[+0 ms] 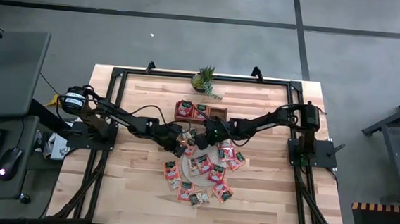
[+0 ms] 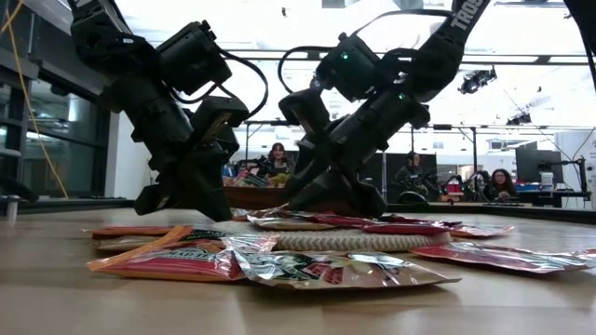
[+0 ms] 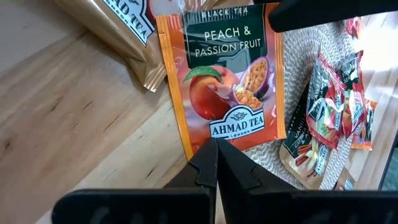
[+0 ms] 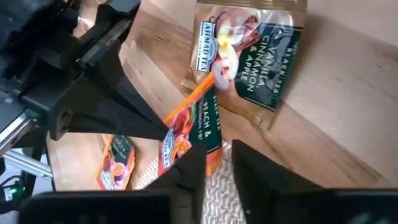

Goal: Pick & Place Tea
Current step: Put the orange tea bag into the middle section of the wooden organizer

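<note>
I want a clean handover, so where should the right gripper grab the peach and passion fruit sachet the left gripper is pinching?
Take the peach sachet by its free edge, opposite the one the left gripper pinches shut. It is lifted off the mat, so the right gripper can probably close across the thin flat edge from its own side.
</note>
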`<action>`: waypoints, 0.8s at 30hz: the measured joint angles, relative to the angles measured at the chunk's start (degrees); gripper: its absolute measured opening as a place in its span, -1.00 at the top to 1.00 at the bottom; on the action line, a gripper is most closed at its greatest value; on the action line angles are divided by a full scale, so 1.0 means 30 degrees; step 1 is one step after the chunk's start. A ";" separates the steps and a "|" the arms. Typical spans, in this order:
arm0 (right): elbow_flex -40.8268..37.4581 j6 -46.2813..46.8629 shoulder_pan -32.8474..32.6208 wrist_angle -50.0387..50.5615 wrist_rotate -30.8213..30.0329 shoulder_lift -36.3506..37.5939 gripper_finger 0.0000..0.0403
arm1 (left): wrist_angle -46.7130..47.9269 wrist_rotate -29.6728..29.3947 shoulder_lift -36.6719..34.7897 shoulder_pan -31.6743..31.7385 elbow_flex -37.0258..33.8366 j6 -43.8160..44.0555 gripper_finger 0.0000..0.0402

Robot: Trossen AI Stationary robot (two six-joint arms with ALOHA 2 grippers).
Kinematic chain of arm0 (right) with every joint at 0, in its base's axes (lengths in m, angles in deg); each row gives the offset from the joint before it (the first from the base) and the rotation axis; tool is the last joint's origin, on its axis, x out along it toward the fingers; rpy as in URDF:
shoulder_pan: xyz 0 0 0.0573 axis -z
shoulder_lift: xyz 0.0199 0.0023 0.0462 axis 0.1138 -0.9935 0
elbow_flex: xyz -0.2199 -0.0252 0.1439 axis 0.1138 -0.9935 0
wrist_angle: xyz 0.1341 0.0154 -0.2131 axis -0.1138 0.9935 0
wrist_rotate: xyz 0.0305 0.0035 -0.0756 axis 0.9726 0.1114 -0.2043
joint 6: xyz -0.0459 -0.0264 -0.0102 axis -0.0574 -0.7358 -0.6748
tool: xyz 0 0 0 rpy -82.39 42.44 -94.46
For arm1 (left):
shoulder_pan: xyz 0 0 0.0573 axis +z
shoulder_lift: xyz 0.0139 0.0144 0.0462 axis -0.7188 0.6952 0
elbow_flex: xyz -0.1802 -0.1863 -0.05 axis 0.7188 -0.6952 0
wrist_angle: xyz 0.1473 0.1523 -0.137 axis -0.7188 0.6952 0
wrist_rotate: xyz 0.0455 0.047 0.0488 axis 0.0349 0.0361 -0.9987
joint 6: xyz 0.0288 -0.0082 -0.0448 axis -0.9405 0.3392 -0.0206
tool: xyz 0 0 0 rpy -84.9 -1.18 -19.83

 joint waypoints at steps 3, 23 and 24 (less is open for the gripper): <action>0.0000 -0.0385 0.0000 0.0017 0.0084 0.0000 0.94 | 0.0000 0.0006 0.0000 0.0000 0.0000 -0.0027 1.00; -0.0015 -0.0840 -0.0007 -0.0561 0.0435 0.0000 1.00 | -0.0148 0.1073 -0.1170 0.0000 -0.0022 -0.1169 0.79; -0.0015 -0.0842 0.0000 -0.0586 0.0481 0.0000 1.00 | -0.0138 0.1117 -0.1438 0.0000 -0.0022 -0.1264 0.72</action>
